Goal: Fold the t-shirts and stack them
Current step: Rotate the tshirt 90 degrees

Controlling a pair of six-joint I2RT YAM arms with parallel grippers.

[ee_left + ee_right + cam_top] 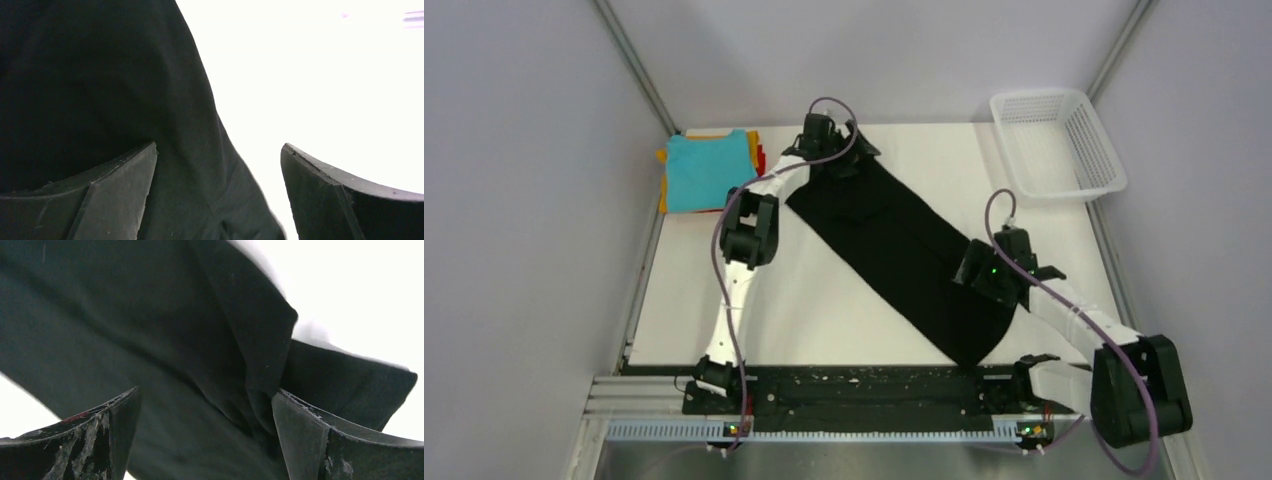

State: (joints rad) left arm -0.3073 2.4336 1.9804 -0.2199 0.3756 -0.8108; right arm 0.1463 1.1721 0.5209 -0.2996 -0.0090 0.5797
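The large black t-shirt (894, 250) lies on the white table (814, 310) as a long folded strip, running diagonally from far left to near right. My left gripper (842, 160) is open over the strip's far end; in the left wrist view (219, 165) black cloth (100, 75) lies between and under the jaws, with its edge near the right finger. My right gripper (979, 275) is open at the strip's right edge; in the right wrist view (205, 410) a fold of the cloth (125, 325) lies between the jaws. A folded stack with the teal shirt (709, 170) on top, orange-yellow and red edges showing, sits at the far left.
A white plastic mesh basket (1054, 145) stands at the far right corner. Grey walls and metal frame posts close in the table on three sides. The arm bases sit on a black rail (864, 390) at the near edge.
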